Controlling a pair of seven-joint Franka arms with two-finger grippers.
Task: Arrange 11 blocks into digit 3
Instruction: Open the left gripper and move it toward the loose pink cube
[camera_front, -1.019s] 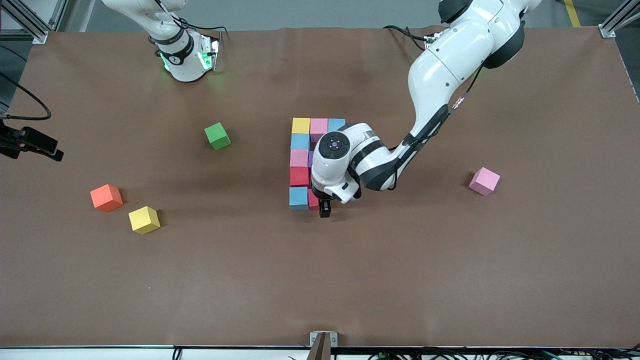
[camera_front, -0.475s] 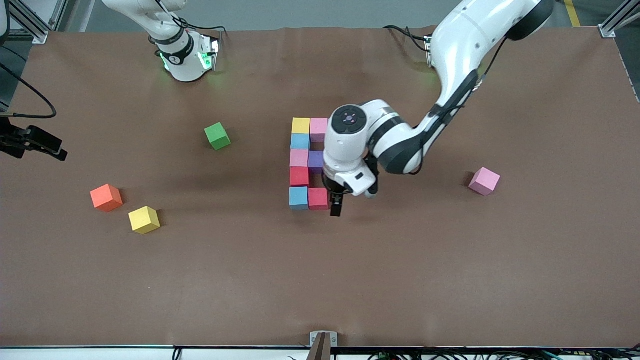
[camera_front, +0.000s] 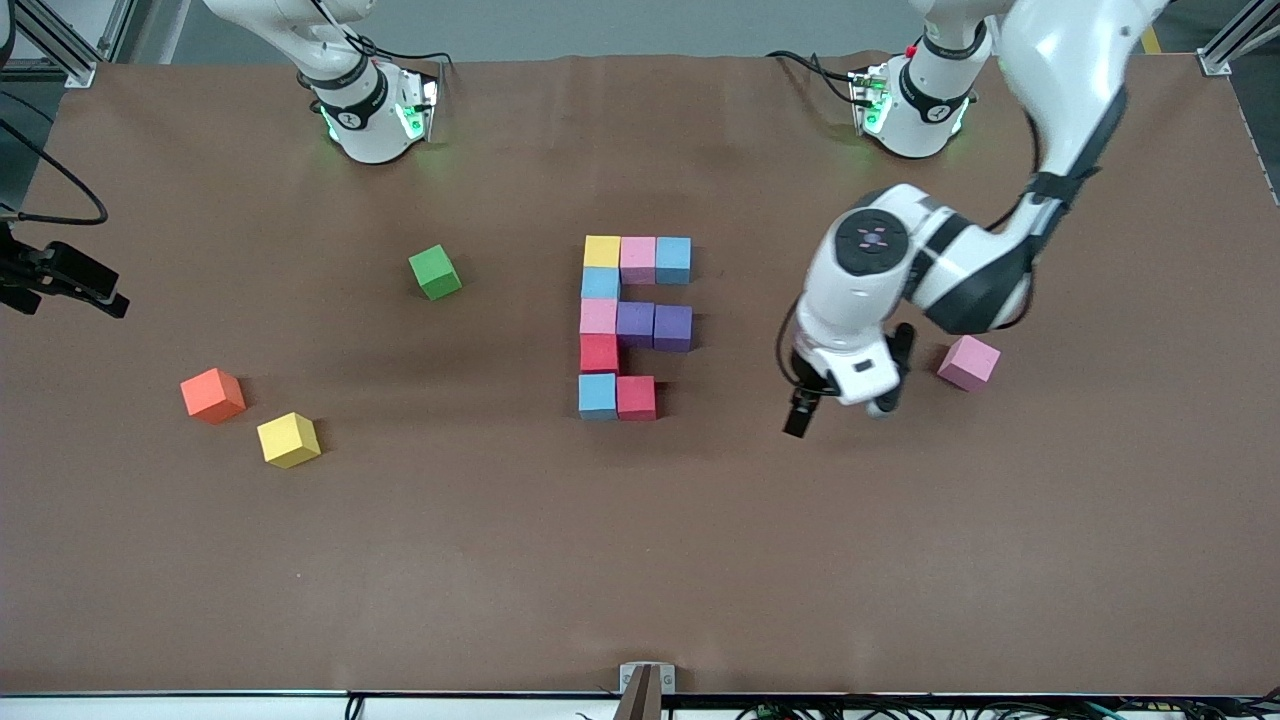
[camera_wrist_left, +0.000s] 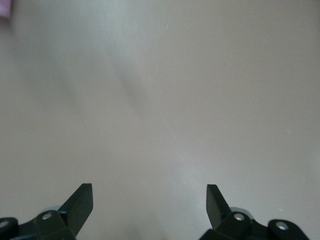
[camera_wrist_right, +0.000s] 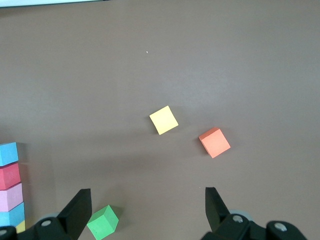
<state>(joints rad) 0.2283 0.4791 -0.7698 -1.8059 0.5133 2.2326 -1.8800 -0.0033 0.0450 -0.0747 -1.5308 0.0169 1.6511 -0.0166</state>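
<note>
Ten cubes sit packed in the unfinished digit 3 at the table's middle, and we count them like this: farthest bar is yellow cube, pink cube, light blue cube; a second light blue cube links down to the middle bar of pink plus two purple cubes; a red cube links down to the nearest bar, which has only a light blue cube and a red cube, all touching. We see the spot at the end of that nearest bar, toward the left arm's end, bare. The loose pink cube lies well apart toward the left arm's end of the table. The left gripper hangs over bare table between the figure and that pink cube, just beside the cube, fingers spread wide with nothing between them. We see the right gripper in its wrist view, fingers released and empty; the right arm waits at its base. Toward the right arm's end lie the green cube, the orange cube and a second yellow cube, the last two near each other, not touching.
</note>
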